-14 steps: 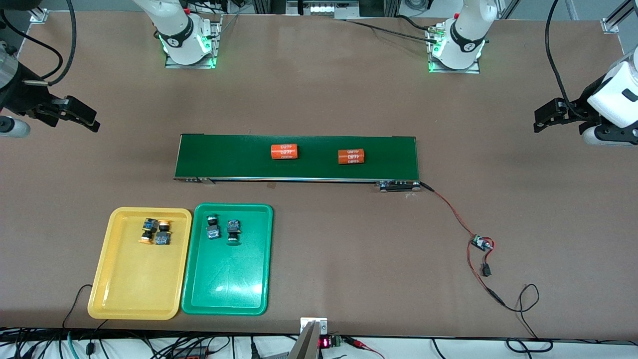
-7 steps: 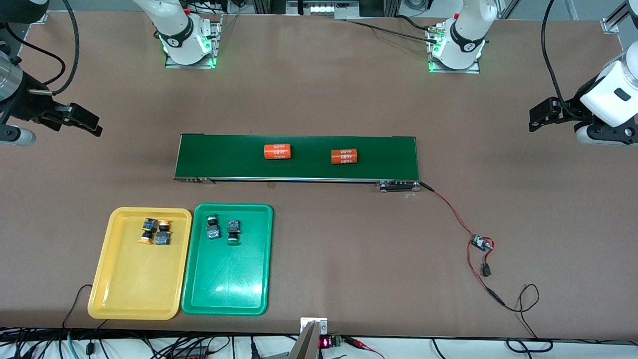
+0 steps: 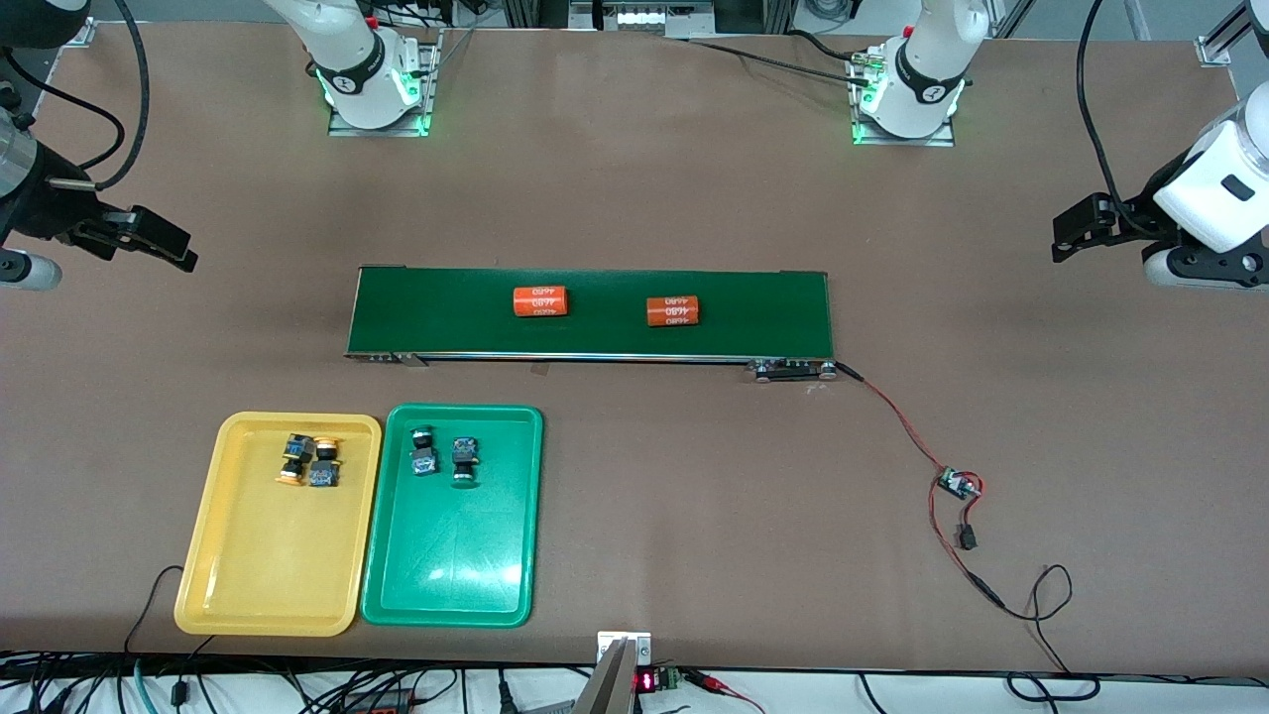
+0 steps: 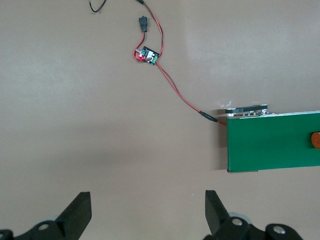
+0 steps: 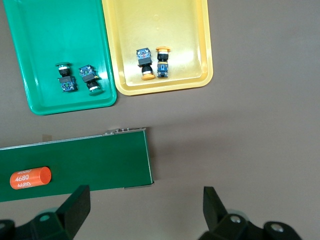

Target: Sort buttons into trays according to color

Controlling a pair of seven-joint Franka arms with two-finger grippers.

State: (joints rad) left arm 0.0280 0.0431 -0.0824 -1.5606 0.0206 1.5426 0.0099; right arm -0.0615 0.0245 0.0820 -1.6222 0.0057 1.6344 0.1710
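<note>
4 buttons already lie where they belong, as you see in the front view: 2 yellow-capped buttons (image 3: 309, 459) touching one another in the yellow tray (image 3: 260, 585), and 2 green-capped buttons (image 3: 444, 458) just beside each other in the green tray (image 3: 451, 585). Both trays sit side by side, nearer to the camera than the conveyor belt (image 3: 436, 312), toward the right arm's end of the table. The right gripper (image 3: 164, 241) hangs over bare table at that end, well apart from the trays; the left gripper (image 3: 1076, 230) hangs over bare table at the other end. Of the 2, the right arm is plainly the nearer to the trays. 2 orange cylinders (image 3: 539, 301) lie on the belt, long axes along it; they are not buttons.

From the left wrist view, you see the jaws spread wide with nothing between them, over brown tabletop, with the belt's end and a small circuit board (image 4: 148, 55) on its red wire.

From the right wrist view, the jaws likewise stand wide and empty; both trays and all 4 buttons show, each pair lying on its side with its long axes roughly parallel.

By my judgement the sorting looks complete. The tabletop is flat and offers you ample room.
</note>
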